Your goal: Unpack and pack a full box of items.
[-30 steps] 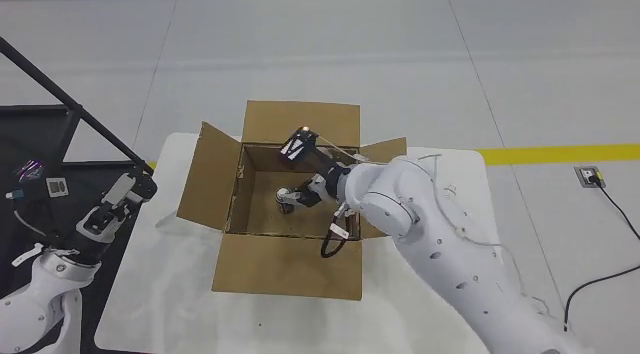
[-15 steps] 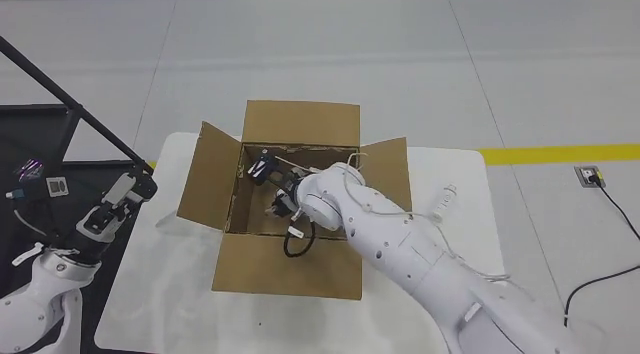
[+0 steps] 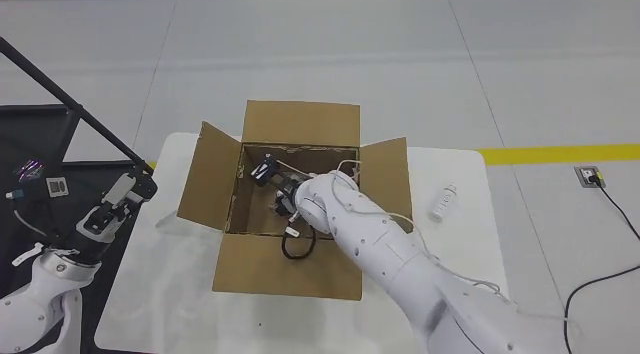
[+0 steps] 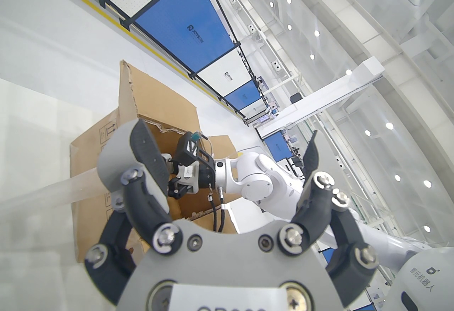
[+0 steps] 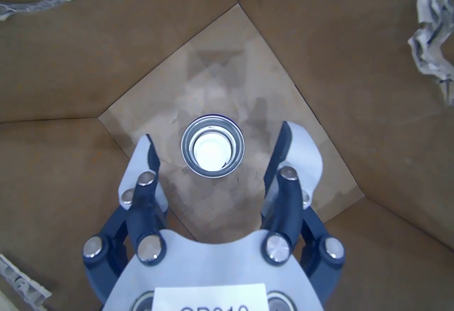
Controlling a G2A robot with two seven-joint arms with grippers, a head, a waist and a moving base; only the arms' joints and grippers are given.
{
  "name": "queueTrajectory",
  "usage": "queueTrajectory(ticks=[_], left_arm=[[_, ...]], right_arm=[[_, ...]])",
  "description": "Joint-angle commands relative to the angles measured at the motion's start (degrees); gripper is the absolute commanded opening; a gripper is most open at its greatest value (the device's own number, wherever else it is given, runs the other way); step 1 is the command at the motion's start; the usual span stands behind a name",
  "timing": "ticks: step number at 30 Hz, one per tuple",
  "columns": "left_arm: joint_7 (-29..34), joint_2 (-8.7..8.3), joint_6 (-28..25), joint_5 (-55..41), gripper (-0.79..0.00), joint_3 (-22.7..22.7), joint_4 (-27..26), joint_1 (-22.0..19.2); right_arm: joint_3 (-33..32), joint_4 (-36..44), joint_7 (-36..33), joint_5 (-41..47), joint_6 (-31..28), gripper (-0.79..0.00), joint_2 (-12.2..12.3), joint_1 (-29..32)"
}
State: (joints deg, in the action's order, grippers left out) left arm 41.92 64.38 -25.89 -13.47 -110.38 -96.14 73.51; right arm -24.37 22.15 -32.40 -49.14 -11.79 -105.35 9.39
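Box (image 3: pixel 300 120) is sitting open on the desk (image 3: pixel 150 284); right hand (image 5: pixel 217 137) is hovering released inside it above an upright can (image 5: pixel 212 151); left hand (image 4: pixel 227 137), also released, is hovering well apart from it.

A white table (image 3: pixel 150 284) carries an open cardboard box (image 3: pixel 290 266), which stands on its middle part with all four flaps folded outward and bare tabletop showing to the left, right and front of it. A small pale bottle (image 3: pixel 444 201) lies on its side directly on the tabletop to the right of the box, apart from the right flap and toward the table's far right corner.
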Motion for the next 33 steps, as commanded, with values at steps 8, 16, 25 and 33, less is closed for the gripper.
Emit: queueTrajectory(ticks=[8, 16, 25, 33], left_arm=[[0.0, 0.0, 0.0, 0.0, 0.0, 0.0, 0.0, 0.0], [0.0, 0.0, 0.0, 0.0, 0.0, 0.0, 0.0, 0.0], [0.0, 0.0, 0.0, 0.0, 0.0, 0.0, 0.0, 0.0], [0.0, 0.0, 0.0, 0.0, 0.0, 0.0, 0.0, 0.0]], right_arm=[[-0.9, -4.73, 2.39, 0.85, -1.58, -0.699, -2.43, -1.36], [-3.53, -4.29, 0.89, 3.79, -4.99, -0.785, -2.85, -4.5], [-6.06, 3.24, -1.32, 2.6, -3.84, -0.785, -0.73, -4.71], [-12.2, 21.34, -5.22, -3.13, 2.22, -0.785, 5.47, 0.96]])
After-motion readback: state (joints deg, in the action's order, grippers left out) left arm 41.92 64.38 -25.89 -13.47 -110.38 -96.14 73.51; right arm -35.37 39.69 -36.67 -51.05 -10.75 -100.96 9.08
